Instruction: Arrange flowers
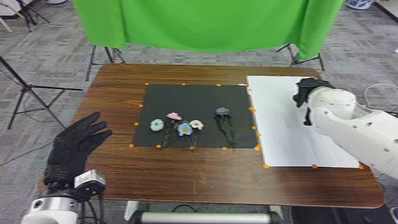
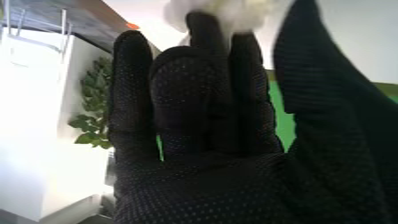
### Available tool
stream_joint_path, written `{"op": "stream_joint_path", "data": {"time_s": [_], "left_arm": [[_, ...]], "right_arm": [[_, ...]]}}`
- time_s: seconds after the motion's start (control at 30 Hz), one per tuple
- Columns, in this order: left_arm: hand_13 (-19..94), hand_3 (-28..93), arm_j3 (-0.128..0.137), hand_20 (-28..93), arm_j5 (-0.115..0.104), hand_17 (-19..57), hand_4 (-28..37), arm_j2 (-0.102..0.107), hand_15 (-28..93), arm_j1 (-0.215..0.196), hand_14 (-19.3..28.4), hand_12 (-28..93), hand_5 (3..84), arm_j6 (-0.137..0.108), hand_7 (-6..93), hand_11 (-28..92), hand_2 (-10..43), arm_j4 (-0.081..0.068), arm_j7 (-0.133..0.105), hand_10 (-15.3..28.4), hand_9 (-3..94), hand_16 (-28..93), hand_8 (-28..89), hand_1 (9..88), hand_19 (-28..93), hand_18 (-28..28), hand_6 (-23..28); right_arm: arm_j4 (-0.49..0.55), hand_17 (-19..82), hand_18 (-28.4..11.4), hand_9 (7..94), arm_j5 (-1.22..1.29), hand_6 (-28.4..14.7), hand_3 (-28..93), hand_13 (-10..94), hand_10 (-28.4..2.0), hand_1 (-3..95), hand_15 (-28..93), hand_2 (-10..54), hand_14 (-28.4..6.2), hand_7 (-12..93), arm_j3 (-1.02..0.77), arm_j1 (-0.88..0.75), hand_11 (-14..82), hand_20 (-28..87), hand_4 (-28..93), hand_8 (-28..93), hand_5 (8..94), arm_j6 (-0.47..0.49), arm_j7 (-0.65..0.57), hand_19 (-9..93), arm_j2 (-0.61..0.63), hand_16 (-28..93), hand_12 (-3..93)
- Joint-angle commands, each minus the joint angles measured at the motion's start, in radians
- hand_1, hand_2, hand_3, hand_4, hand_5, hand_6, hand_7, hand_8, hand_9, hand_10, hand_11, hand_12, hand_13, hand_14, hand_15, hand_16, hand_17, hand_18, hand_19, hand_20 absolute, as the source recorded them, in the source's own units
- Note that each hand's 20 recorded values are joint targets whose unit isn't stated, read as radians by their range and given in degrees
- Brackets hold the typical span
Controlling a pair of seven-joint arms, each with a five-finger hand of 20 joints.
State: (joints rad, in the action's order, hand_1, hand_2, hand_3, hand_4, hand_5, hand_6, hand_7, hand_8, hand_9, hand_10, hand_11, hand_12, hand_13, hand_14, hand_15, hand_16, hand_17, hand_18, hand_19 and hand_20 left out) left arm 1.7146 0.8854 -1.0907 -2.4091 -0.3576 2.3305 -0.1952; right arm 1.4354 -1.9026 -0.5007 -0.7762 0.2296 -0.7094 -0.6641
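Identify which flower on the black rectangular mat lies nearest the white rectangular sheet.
Dusty-blue flower with dark stems, lying alone to the right of the other four flowers.

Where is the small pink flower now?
In the head view, the pink flower lies on the left half of the black rectangular mat, beyond the light-blue flower.

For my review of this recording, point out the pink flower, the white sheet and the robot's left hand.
Pink flower [image 1: 173, 116]: head view, on its bloom.
White sheet [image 1: 286, 135]: head view, on its bare surface.
Left hand [image 1: 70, 142]: head view, on the glove, nearer the wrist than the fingertips.
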Motion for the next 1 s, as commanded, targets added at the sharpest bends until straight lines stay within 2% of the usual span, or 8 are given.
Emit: {"op": "stream_joint_path", "data": {"time_s": [0.03,0.23,0.37,0.4,0.57,0.8,0.97,1.0], "left_arm": [[29,83,-0.006,0,-0.001,-8.6,-20.3,-0.007,55,0.000,26.9,8,41.9,0.008,15.4,28,6.3,-0.005,0.004,19.9,37.7,-12,-10,25.1,61,22.7,11.8],[29,83,-0.005,0,0.002,-8.6,-20.3,-0.008,55,-0.002,26.7,8,41.9,0.010,15.4,28,6.3,-0.004,0.005,20.0,37.7,-12,-10,25.1,61,22.7,11.8],[29,82,-0.008,0,0.000,-8.6,-20.3,-0.015,55,-0.009,26.8,8,41.9,0.008,15.5,28,6.4,-0.004,0.007,20.0,37.7,-12,-10,25.1,61,22.7,11.8],[29,83,-0.004,0,0.002,-8.6,-20.3,-0.016,55,-0.007,26.8,8,41.9,0.015,15.5,28,6.4,-0.004,0.012,20.0,37.7,-12,-10,25.1,61,22.7,11.8],[29,83,-0.007,0,0.002,-8.7,-20.3,-0.012,55,-0.010,26.8,8,41.9,0.008,15.5,28,6.4,-0.002,0.004,20.1,37.6,-12,-10,25.1,61,22.7,11.8],[29,83,-0.008,0,-0.003,-8.7,-20.3,-0.006,55,-0.020,26.9,9,41.9,0.002,15.5,28,6.3,-0.002,-0.005,20.0,37.6,-12,-10,25.2,61,22.7,11.8],[29,83,-0.001,0,-0.003,-8.6,-20.3,-0.008,55,-0.025,26.9,8,41.9,0.008,15.4,28,6.3,-0.004,-0.006,20.0,37.7,-12,-10,25.1,61,22.7,11.8],[29,83,0.002,0,-0.003,-8.6,-20.2,-0.007,55,-0.027,26.9,8,41.9,0.009,15.5,28,6.3,-0.003,-0.004,20.0,37.7,-12,-10,25.1,61,22.7,11.8]], "right_arm": [[0.009,33,-15.4,77.8,-0.055,1.4,83,72,-6.2,46.7,80,-9.5,-2.5,43,0.060,-0.002,15.9,-5,-28,-10,61.6,-0.074,0.000,93,0.016,13,30.5],[0.015,36,-14.6,87.7,-0.072,3.0,81,77,-5.7,52.3,76,-9.5,-0.4,47,0.139,0.034,19.2,-5,-28,-6,72.7,-0.195,0.003,93,0.042,17,35.0],[0.046,37,-15.0,90.6,-0.072,2.7,82,79,-6.0,52.7,75,-9.5,0.2,44,0.249,0.103,18.2,-4,-28,-4,76.0,-0.329,-0.012,93,0.079,17,36.4],[0.050,37,-15.0,91.1,-0.074,2.5,83,80,-6.1,52.5,74,-9.5,0.4,43,0.273,0.120,17.9,-4,-28,-3,76.8,-0.369,-0.009,93,0.083,17,36.9],[0.073,38,-15.5,92.3,-0.078,1.5,84,81,-6.5,52.6,73,-9.5,0.9,41,0.341,0.189,18.0,-3,-28,-2,78.8,-0.439,-0.004,93,0.093,18,37.9],[0.145,38,-16.0,93.0,-0.078,0.9,86,81,-7.3,52.3,72,-9.5,0.7,39,0.286,0.168,17.8,-3,-28,0,80.4,-0.440,0.010,93,0.103,20,38.5],[0.204,38,-16.1,93.1,-0.177,0.8,86,81,-7.4,52.1,72,-9.5,0.4,39,0.124,0.036,17.5,-2,-28,1,80.3,-0.320,0.049,93,0.089,20,39.1],[0.201,38,-16.1,92.6,-0.164,0.8,86,81,-7.4,51.8,72,-9.5,0.4,39,0.177,0.070,17.7,-2,-28,2,79.6,-0.348,0.036,93,0.091,20,39.5]]}}
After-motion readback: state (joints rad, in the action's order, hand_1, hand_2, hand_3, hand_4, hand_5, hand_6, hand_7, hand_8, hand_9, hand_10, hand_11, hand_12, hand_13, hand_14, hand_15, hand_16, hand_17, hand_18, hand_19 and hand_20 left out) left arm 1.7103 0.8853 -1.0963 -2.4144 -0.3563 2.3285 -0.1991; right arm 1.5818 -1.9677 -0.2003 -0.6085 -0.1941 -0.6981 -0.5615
